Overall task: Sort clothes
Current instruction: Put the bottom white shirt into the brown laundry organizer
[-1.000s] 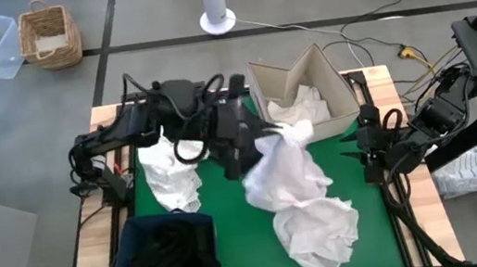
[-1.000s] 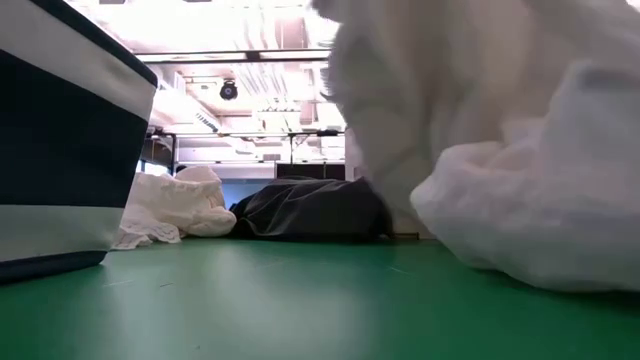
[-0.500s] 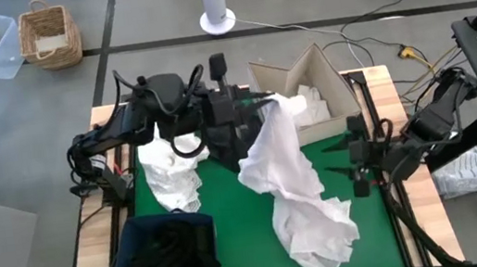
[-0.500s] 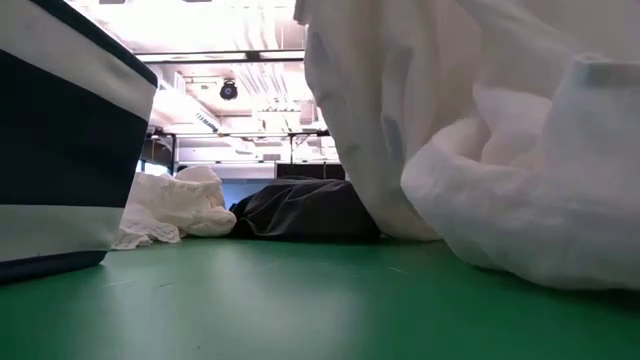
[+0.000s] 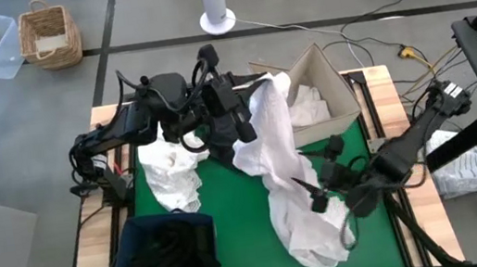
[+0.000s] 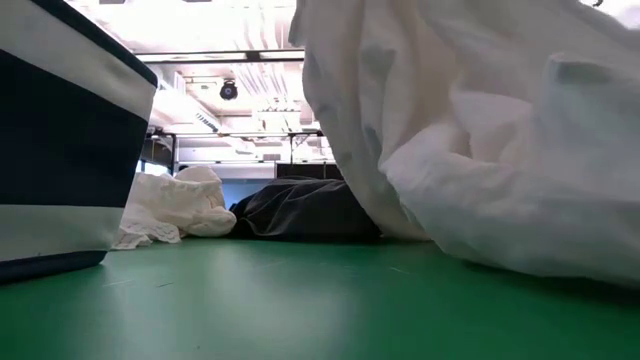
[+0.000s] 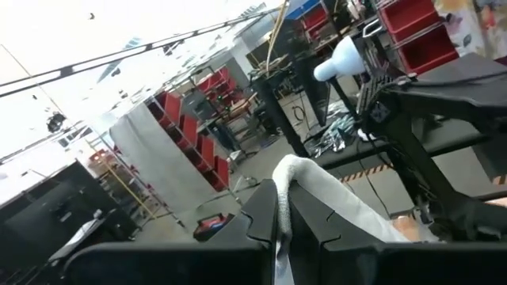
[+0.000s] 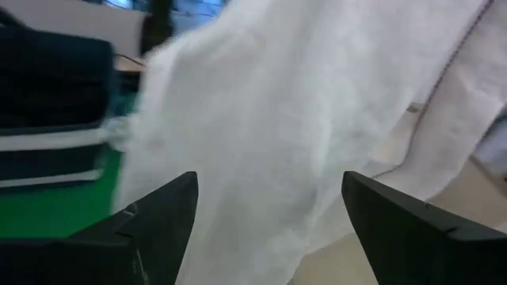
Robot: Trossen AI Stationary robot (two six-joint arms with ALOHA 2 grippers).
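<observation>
The white garment (image 5: 282, 160) hung as a long, creased sheet, lifted high at its upper end and trailing down to a crumpled heap on the green mat (image 5: 229, 200). I saw the left gripper (image 5: 248, 104) pressed together on that upper end; in the left wrist view a fold of white cloth (image 7: 317, 190) was pinched between its dark fingers (image 7: 261, 222). A second white garment (image 5: 172, 173) lay bunched at the mat's left edge, and a dark garment (image 6: 300, 210) lay beside it in the low view. More white cloth (image 5: 307, 105) sat inside the cardboard box (image 5: 330, 83) at the far right corner.

The navy bin (image 5: 168, 260) stood at the mat's near left corner. Bare mat lay between the bin and the hanging sheet.

The right gripper (image 5: 316, 188) was beside the sheet's lower half, its jaws spread wide, the cloth (image 8: 261, 134) just ahead of them, not gripped.

The table (image 5: 98, 265) had wooden borders; a fan (image 5: 214, 6) and a wicker basket (image 5: 49, 34) stood on the grey floor beyond.
</observation>
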